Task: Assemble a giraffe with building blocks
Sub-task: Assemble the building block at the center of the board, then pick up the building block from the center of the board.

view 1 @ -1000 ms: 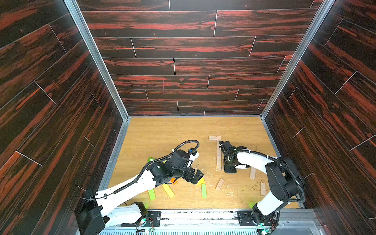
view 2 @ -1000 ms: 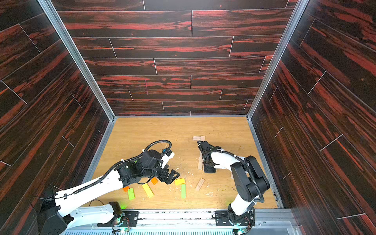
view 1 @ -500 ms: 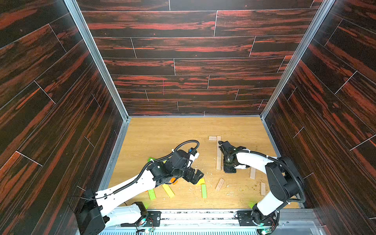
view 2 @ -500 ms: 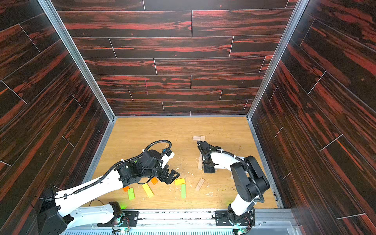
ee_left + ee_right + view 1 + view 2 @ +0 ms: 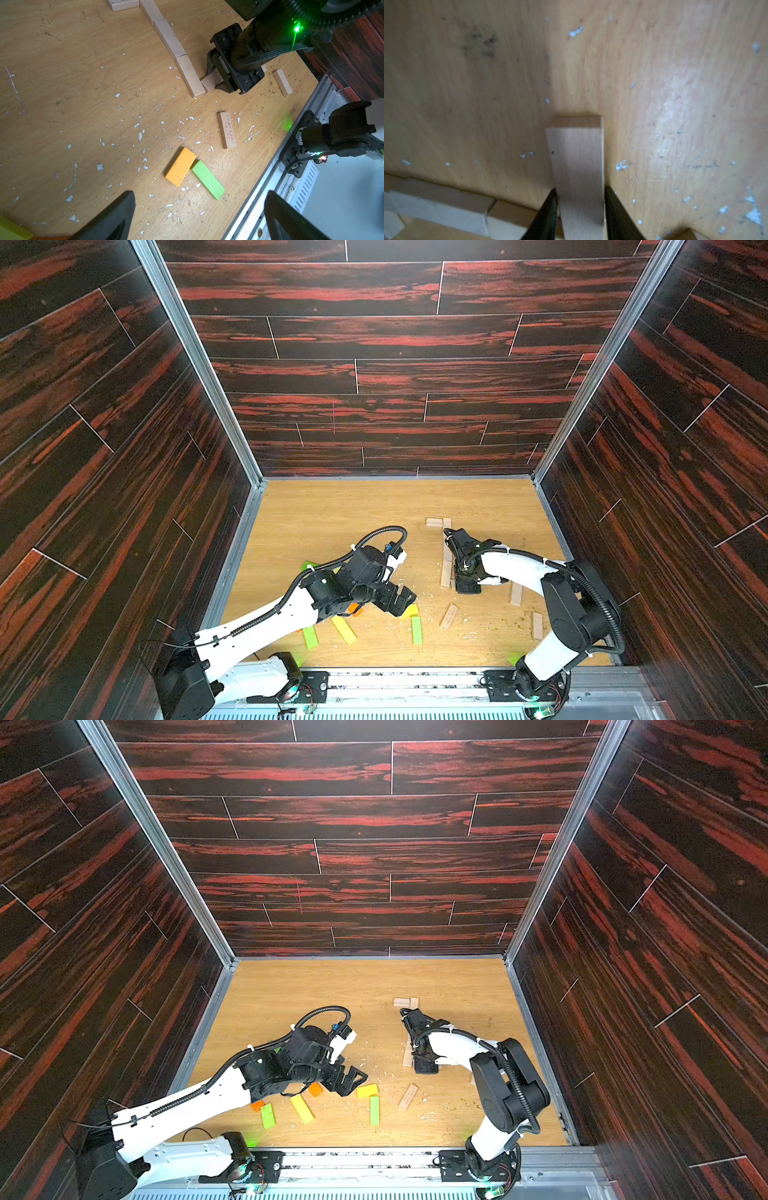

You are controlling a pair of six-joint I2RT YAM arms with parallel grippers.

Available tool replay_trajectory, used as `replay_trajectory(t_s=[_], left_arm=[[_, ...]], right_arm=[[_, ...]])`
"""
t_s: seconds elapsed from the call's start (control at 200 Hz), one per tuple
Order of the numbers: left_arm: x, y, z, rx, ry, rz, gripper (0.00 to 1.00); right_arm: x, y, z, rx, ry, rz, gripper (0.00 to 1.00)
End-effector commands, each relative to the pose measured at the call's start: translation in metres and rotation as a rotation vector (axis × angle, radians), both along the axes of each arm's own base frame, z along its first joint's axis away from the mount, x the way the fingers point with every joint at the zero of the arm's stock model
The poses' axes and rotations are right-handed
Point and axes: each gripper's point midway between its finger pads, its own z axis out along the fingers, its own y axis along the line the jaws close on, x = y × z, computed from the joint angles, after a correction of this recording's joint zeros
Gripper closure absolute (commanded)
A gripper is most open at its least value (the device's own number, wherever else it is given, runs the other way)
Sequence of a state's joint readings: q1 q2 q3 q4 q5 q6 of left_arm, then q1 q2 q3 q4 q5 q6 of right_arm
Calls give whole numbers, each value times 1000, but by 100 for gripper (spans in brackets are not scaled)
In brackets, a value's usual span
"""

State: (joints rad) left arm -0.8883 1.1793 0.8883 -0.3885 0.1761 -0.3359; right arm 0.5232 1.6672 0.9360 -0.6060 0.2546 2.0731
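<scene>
R hand (image 5: 580,193): down low on the tabletop (image 5: 72,104), fingers (image 5: 618,209) flanking both long edges of a pale plank (image 5: 576,158). The plank lies flat, touching the end of the plank row (image 5: 169,38) at roughly a right angle. Can't tell if it's clamped or a hair off; the fingers sit right at the edges either way.

R arm: elbow folded up near its base, forearm reaching in twd centre, wrist pitched down.

L hand (image 5: 402,601): jaws wide, empty, hovering low just beside the yellow block (image 5: 180,166) + green block (image 5: 207,179), which touch at a corner. L arm stretched out from its base, wrist angled down.

Spares: printed plank (image 5: 227,130) near the front, loose planks (image 5: 516,594) by the R arm.

Handling, my read: light, stiff wood w/ smooth faces, not fragile. It'll skate on the tabletop if nudged, so the row shifts easily. Pinch across the narrow width at mid-length. They lie flat, so tips must go nearly to the surface.
</scene>
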Motion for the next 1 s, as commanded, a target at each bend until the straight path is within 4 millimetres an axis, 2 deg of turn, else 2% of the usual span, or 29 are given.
replay_trajectory(t_s=[0.0,0.321,0.426,0.586,0.691,0.792,0.872,0.997], left_arm=[[1,1,8,-13,-33,-9,0],[2,1,7,-9,-31,-7,0],[1,1,8,-9,-31,-8,0],[2,-1,10,-19,-29,-4,0],[4,-3,11,-30,-25,5,0],[6,-9,11,-56,-11,7,0],[8,-18,10,-84,-1,-2,0],[10,-32,4,-98,37,-21,0]], right_arm=[[-11,-7,-3,-27,33,-83,55],[-7,-15,17,-65,-13,-69,40],[-3,-15,30,-71,-46,-39,37],[1,-19,61,-97,-111,54,36],[-3,-35,87,-170,-151,132,36],[-10,-61,103,-256,-154,205,36],[-16,-82,102,-278,-121,264,35],[-19,-108,85,-238,-98,369,35]])
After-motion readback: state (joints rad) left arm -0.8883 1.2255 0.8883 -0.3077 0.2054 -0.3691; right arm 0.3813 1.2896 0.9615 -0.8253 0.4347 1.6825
